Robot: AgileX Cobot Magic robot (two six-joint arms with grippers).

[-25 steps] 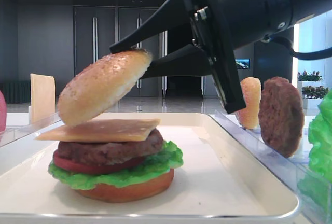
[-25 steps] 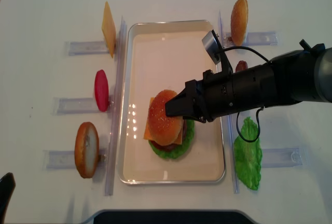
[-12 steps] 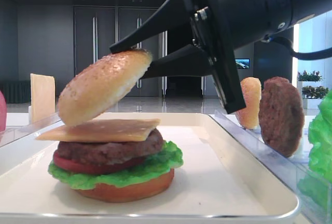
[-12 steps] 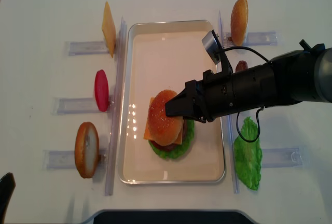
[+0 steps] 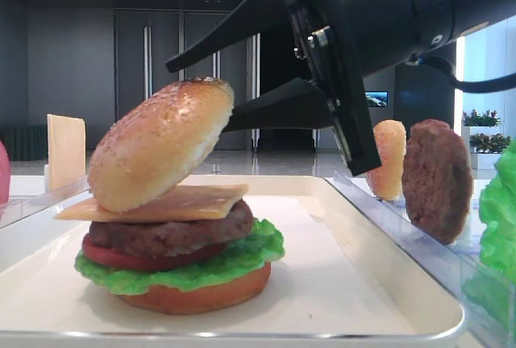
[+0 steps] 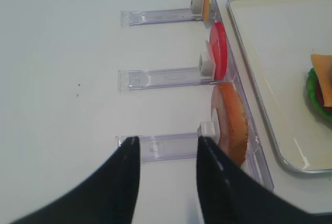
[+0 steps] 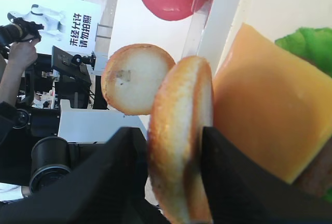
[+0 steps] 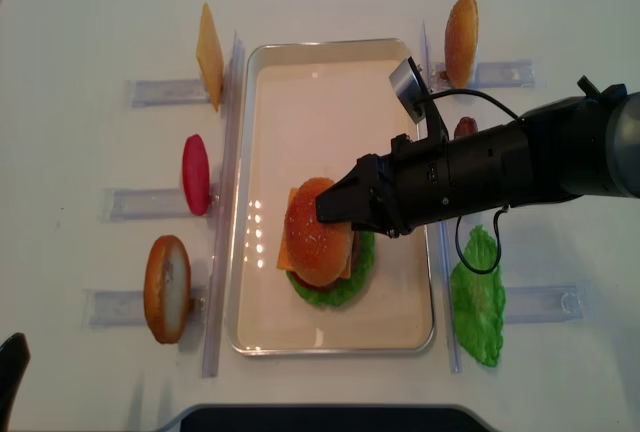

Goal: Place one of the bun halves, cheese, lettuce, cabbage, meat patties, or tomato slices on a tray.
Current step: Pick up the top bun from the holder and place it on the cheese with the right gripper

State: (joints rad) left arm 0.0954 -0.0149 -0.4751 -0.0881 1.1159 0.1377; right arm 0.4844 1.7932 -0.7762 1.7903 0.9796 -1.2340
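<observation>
A sesame bun top (image 5: 161,142) leans tilted on the cheese (image 5: 161,201) of a stacked burger. Its lower edge rests on the slice and its upper edge is raised. Below come a meat patty (image 5: 169,234), tomato, lettuce (image 5: 234,259) and a bottom bun, all on the white tray (image 8: 300,82). My right gripper (image 5: 201,94) is open around the bun top, its upper finger clear of the crust. In the right wrist view the bun top (image 7: 181,136) stands edge-on between the spread fingers. My left gripper (image 6: 167,140) is open and empty over a clear rack.
Clear racks flank the tray. On the left stand a cheese slice (image 8: 209,55), a tomato slice (image 8: 195,174) and a bun half (image 8: 166,288). On the right are a bun half (image 8: 461,27), a patty (image 5: 437,179) and lettuce (image 8: 478,297).
The right gripper's jaws have spread apart. The bun top is still between them, and its lower edge now sits on the cheese at a steeper tilt.
</observation>
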